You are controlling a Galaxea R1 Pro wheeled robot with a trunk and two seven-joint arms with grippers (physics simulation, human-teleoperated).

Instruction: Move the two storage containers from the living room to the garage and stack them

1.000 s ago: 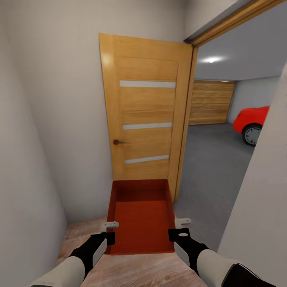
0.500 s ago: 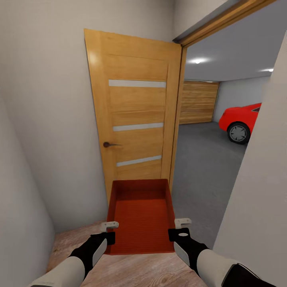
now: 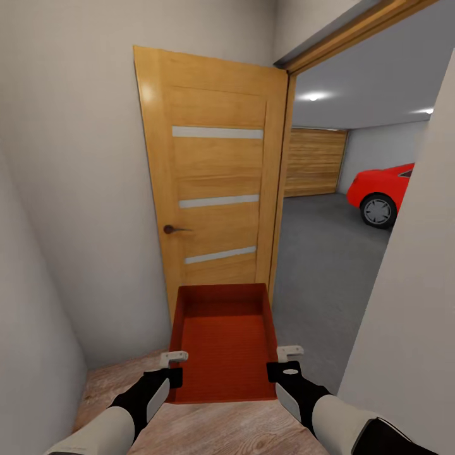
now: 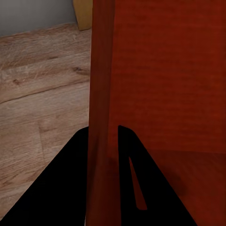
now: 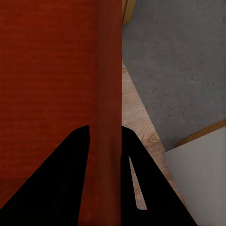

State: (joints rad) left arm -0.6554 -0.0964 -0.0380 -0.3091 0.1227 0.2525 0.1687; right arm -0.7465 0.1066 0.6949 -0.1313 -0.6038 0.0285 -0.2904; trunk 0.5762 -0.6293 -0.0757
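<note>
The robot stands on a light wood plank floor (image 3: 208, 430) just short of an open doorway, carrying an orange-red rectangular plastic storage container (image 3: 224, 344) in front of its trunk. The left hand (image 3: 172, 366) is clenched on the container's left wall, and the left wrist view shows that wall (image 4: 101, 94) running between the two dark fingers (image 4: 141, 188). The right hand (image 3: 284, 361) grips the opposite wall the same way, with the wall (image 5: 109, 94) pinched between its fingers (image 5: 141, 188). The container is held roughly level, open side up and with nothing inside, its far end close to the foot of a honey-coloured wooden door with three pale stripes (image 3: 215, 189), which stands swung open against the beige wall. To the right of that door the opening leads onto the dark grey speckled garage floor (image 3: 322, 253), where a red car (image 3: 382, 189) is parked well beyond the door, near a wooden slatted garage door (image 3: 316, 163). The step in hand seems to be the carry into the garage. The next move probably calls for turning the base rightward, away from the door, and driving through the opening without clipping the white wall edge (image 3: 404, 316) on the right of the doorway, then lowering the container onto the grey floor.
</note>
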